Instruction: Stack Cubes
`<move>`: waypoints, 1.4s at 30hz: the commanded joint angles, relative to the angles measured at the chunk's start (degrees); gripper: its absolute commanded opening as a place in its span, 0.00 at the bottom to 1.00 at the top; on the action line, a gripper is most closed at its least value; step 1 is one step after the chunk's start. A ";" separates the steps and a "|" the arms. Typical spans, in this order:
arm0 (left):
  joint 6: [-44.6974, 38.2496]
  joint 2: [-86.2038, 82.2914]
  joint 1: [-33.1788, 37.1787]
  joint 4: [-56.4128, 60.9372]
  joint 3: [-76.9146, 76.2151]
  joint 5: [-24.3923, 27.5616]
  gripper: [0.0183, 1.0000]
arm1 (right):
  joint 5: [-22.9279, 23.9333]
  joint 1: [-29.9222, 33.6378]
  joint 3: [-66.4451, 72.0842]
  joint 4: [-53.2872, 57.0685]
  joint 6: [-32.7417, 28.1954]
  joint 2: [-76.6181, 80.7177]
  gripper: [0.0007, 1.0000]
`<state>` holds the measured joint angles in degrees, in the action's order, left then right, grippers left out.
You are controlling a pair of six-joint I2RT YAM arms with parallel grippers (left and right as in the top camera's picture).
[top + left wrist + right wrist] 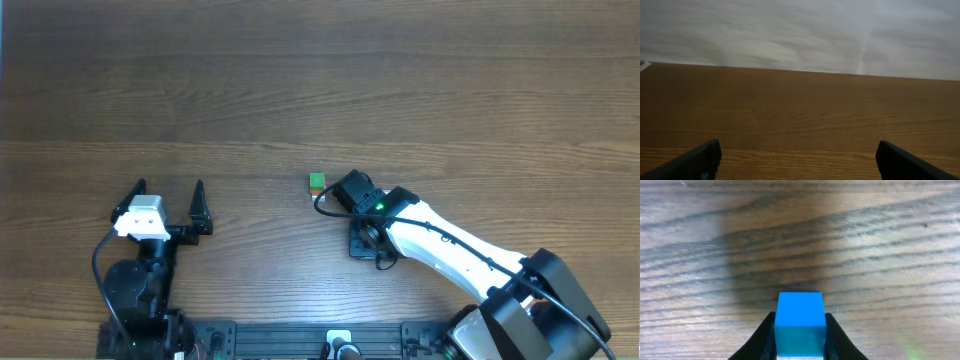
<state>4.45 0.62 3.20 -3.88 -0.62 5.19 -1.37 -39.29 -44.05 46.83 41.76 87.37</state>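
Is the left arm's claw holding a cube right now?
No, the left gripper stands open, with nothing but bare wooden table in the gap.

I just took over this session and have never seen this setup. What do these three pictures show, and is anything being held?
Two robot arms stand at a wooden table. One picture looks down from above; the other two come from a camera on each arm's wrist. The left tool is open and holds nothing. The right tool is shut on a blue cube, seen close up in its wrist view. A green cube lies on the table, near the right arm in the overhead view.
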 commanded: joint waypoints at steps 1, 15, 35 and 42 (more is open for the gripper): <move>-0.83 -0.46 0.35 -0.07 0.28 0.55 1.00 | 1.03 0.37 -4.87 3.23 -0.87 -0.87 0.12; -0.83 -0.46 0.35 -0.04 0.28 0.55 1.00 | 4.28 0.24 -40.44 26.60 -2.89 8.61 0.07; -0.83 -0.46 0.35 -0.07 0.28 0.55 1.00 | 1.81 -2.19 -56.72 27.50 -1.07 23.76 0.05; -0.83 -0.46 0.35 -0.07 0.28 0.55 1.00 | 1.81 -2.47 -56.70 27.54 -0.63 24.65 0.05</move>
<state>4.43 0.62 3.20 -3.88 -0.62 5.19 0.54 -41.47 -99.24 74.39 40.34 110.87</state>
